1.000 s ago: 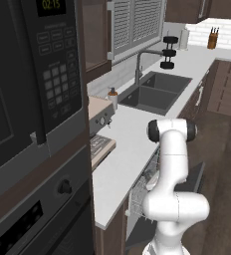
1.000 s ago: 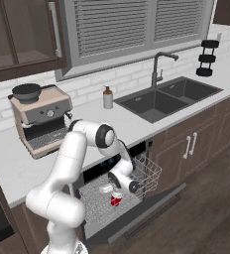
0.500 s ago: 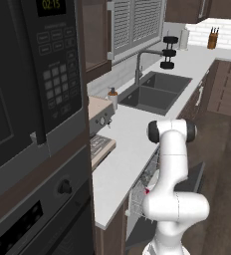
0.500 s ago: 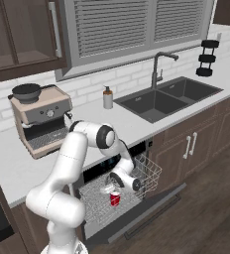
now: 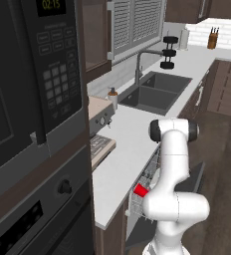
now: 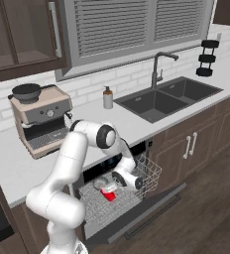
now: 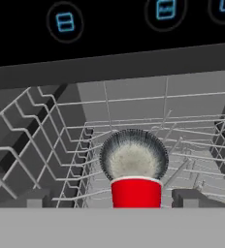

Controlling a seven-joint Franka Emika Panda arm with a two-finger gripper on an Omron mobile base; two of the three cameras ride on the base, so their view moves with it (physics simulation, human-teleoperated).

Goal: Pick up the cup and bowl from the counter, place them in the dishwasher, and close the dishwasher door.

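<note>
The red cup point(image 7: 136, 193) lies on its side in the dishwasher's wire rack point(image 7: 61, 140), right in front of my gripper point(image 7: 113, 197). Its fingers point(image 7: 34, 197) are spread wide, with a gap to the cup on each side, so the gripper is open. Just behind the cup rests the grey speckled bowl point(image 7: 134, 156), its round opening facing me. In the right base view the cup point(image 6: 108, 194) and bowl point(image 6: 101, 182) sit in the pulled-out rack point(image 6: 149, 171), with the gripper point(image 6: 115, 187) beside them. The dishwasher door point(image 6: 146, 208) hangs open and down. In the left base view the cup point(image 5: 141, 190) shows beside the arm.
On the counter point(image 6: 137, 126) are a coffee machine point(image 6: 40, 116), a soap bottle point(image 6: 107, 97), the dark double sink point(image 6: 166, 99) with its faucet, and a black stand point(image 6: 206, 57). A wall oven and microwave point(image 5: 33, 99) stand at the left. The dishwasher's control strip point(image 7: 109, 24) is overhead.
The red cup has shifted a little toward the bowl. The cup now shows more in the left base view.
</note>
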